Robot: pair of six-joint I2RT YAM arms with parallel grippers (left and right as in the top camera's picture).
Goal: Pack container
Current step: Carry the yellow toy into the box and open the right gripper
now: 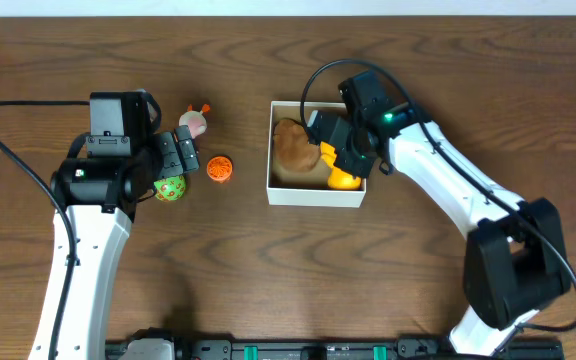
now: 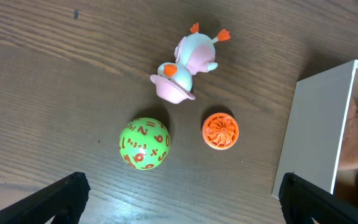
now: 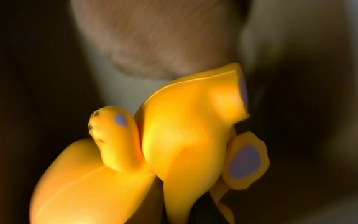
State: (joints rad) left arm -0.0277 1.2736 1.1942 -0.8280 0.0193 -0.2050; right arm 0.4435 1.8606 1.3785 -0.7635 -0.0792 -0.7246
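The container [image 1: 315, 194] is a square white-walled box at mid table; its wall also shows in the left wrist view [image 2: 316, 130]. A brown plush toy [image 1: 293, 146] lies inside it. My right gripper [image 1: 352, 158] reaches into the box's right side, shut on a yellow toy with purple spots [image 3: 185, 137], also seen from overhead [image 1: 341, 178]. My left gripper [image 2: 182, 202] is open and empty above the table, left of the box. A green numbered ball [image 2: 143, 143], a small orange ball [image 2: 220, 130] and a pink duck toy [image 2: 185, 65] lie on the table ahead of it.
Overhead, the green ball [image 1: 170, 188] sits by the left gripper, the orange ball [image 1: 219, 168] right of it and the duck [image 1: 194, 121] behind. Black cables trail from both arms across the wooden table [image 1: 268, 280].
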